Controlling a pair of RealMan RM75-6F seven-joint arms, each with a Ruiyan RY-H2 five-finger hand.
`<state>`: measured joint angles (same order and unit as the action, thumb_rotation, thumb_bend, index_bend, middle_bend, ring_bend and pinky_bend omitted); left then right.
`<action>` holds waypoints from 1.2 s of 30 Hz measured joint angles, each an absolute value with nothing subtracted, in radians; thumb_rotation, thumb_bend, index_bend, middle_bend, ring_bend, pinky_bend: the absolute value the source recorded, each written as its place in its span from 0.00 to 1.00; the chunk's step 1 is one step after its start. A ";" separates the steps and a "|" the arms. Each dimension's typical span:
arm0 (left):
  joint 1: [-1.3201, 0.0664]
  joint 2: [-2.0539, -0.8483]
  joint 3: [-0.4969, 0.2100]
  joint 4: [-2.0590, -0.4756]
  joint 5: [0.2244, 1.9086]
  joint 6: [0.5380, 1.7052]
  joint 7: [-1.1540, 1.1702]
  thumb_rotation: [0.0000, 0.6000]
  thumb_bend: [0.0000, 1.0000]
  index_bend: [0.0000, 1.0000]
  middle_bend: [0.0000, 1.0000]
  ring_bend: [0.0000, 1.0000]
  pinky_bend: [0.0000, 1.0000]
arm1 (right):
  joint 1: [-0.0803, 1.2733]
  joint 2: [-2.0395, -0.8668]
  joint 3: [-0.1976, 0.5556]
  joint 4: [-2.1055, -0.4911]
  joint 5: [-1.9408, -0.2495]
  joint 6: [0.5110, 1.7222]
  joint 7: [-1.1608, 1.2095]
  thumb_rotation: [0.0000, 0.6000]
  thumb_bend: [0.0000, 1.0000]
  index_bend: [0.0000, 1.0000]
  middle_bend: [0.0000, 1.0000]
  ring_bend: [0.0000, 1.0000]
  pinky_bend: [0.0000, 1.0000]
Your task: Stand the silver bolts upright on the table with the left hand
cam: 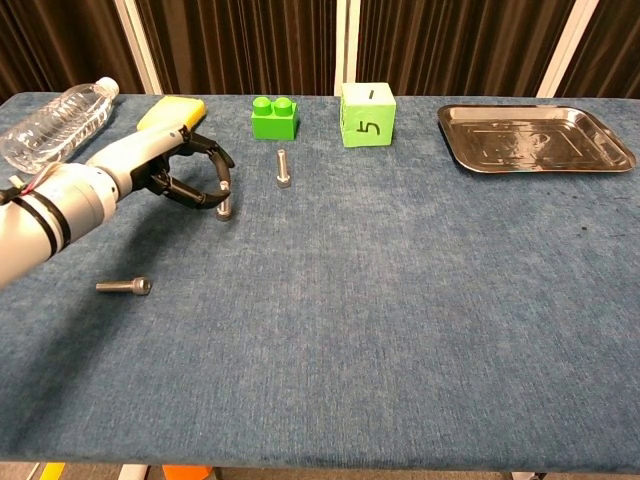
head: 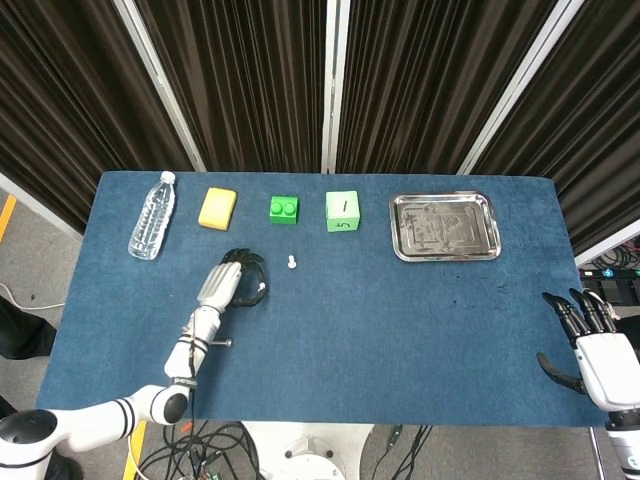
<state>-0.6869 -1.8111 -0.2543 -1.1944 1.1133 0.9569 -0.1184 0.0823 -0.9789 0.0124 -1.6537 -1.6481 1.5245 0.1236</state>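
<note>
My left hand (cam: pixel 172 170) (head: pixel 230 282) hangs low over the blue table (cam: pixel 400 300), left of centre. Its fingers curl around a silver bolt (cam: pixel 224 206), pinched upright at the fingertips just above or on the cloth; contact cannot be made out. A second silver bolt (cam: pixel 284 168) (head: pixel 291 262) stands upright to the right of the hand, in front of the green brick. A third bolt (cam: pixel 124 287) lies on its side nearer the front left. My right hand (head: pixel 598 352) rests off the table's right front corner with its fingers spread, holding nothing.
Along the back edge stand a clear water bottle (cam: pixel 55 122) lying down, a yellow sponge (cam: pixel 170 110), a green brick (cam: pixel 274 117), a green cube (cam: pixel 367 114) and a metal tray (cam: pixel 535 138).
</note>
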 measured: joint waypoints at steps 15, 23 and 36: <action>-0.675 -1.795 -0.254 -1.216 1.129 0.961 -0.105 1.00 0.37 0.45 0.24 0.07 0.00 | 0.084 -0.981 0.012 -1.655 -1.649 1.522 0.122 1.00 0.20 0.08 0.16 0.00 0.02; -0.659 -1.765 -0.235 -1.247 1.167 0.995 -0.083 0.99 0.37 0.41 0.23 0.06 0.00 | 0.091 -0.981 0.014 -1.651 -1.649 1.514 0.125 1.00 0.20 0.08 0.17 0.00 0.02; -0.524 -1.452 -0.142 -1.530 1.221 1.111 0.042 1.00 0.35 0.46 0.23 0.06 0.00 | 0.117 -0.978 0.024 -1.627 -1.651 1.492 0.143 1.00 0.20 0.08 0.17 0.00 0.02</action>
<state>-0.5245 -1.4515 -0.1417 -1.5301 1.2213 1.1109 0.0419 0.1169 -0.9782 0.0242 -1.6274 -1.6510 1.4923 0.1429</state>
